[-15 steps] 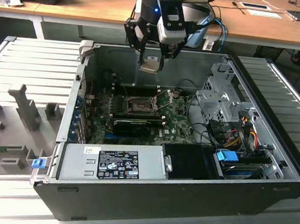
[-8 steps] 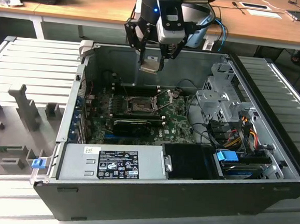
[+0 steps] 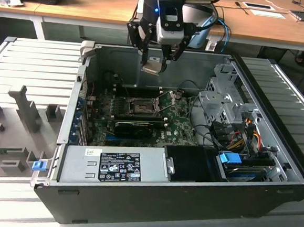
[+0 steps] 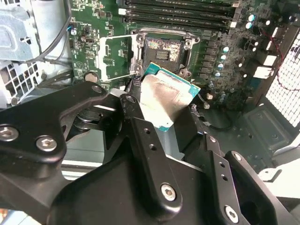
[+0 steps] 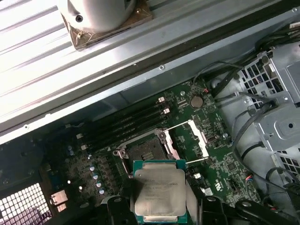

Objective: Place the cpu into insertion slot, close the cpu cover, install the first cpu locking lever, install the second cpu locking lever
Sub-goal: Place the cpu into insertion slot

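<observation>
My gripper [image 3: 155, 58] hangs above the open computer case, shut on the cpu [image 3: 151, 66], a silver-grey square chip with a green rim. The chip is held by two opposite edges in both wrist views, cpu [image 4: 164, 96] and cpu [image 5: 159, 190], clear of the board. Below it lies the insertion slot [image 3: 141, 105], a black square socket in a silver frame, uncovered and with nothing in it. It also shows as insertion slot [image 4: 164, 49] and insertion slot [image 5: 145, 151]. The cpu cover [image 4: 117, 56] stands swung open beside the socket, seen too as cpu cover [image 5: 196, 137].
A silver power supply [image 3: 114, 163] fills the case's near side. A metal drive cage [image 3: 224, 101] with cables stands at the exterior view's right. Long black memory slots lie just in front of the socket. Black memory slots [image 4: 178, 9] run behind it.
</observation>
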Tool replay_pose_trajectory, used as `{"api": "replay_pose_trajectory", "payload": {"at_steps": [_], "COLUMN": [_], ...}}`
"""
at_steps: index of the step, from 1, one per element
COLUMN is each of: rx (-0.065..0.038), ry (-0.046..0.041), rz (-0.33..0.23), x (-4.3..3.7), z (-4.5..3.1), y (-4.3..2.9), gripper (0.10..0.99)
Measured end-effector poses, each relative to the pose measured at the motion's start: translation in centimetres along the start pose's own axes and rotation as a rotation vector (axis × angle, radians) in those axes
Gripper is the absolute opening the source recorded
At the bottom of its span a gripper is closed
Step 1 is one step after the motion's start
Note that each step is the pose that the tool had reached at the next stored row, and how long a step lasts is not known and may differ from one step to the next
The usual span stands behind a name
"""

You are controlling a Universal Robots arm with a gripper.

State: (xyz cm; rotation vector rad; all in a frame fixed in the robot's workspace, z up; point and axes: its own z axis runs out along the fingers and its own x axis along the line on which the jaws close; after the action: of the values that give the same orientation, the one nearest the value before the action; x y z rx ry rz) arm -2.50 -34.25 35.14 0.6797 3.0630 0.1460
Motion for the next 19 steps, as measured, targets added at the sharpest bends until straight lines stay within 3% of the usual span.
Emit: {"api": "replay_pose_trajectory", "payload": {"at_steps": [5,11,19], "rx": [-0.001,-0.003,-0.003], "ry": [-0.0047,-0.0045,-0.0081], "rz": [0.052,0.058,0.096], "x": [-0.01,-0.28,-0.29], "z": [0.03,0.42,0.54], "y": [-0.01,-0.62,-0.64], "gripper": [0.529,0.529,0.529]}}
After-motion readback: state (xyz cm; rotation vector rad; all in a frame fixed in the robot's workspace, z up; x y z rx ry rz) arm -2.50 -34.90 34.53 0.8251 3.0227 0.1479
